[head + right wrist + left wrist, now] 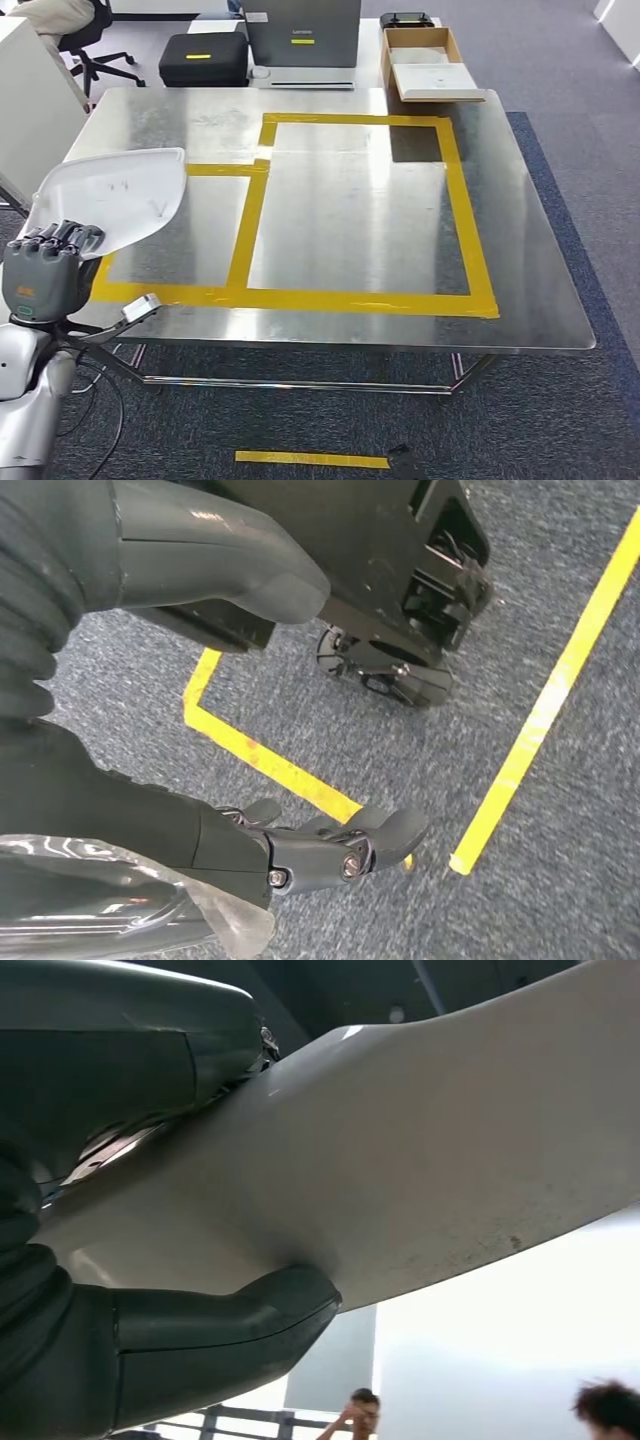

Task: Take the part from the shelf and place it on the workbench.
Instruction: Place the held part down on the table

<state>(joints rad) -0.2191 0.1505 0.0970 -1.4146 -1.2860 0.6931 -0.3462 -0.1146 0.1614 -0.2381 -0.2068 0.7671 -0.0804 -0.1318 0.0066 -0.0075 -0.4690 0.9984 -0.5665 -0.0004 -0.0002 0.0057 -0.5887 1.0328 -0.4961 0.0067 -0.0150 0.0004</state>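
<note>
The steel table (355, 230), marked with yellow tape (249, 225), stretches ahead and to the right of my left hand (47, 268). The white part (113, 195), a broad curved shell, juts forward from that hand over the table's near left corner. My fingers (64, 236) clamp its near edge from above, and the thumb (226, 1325) presses underneath. I judge the grip risky: held by one edge, the shell could tilt or slip as I lower it. My right hand (332, 850) hangs low over blue carpet, fingers loosely spread, holding nothing.
</note>
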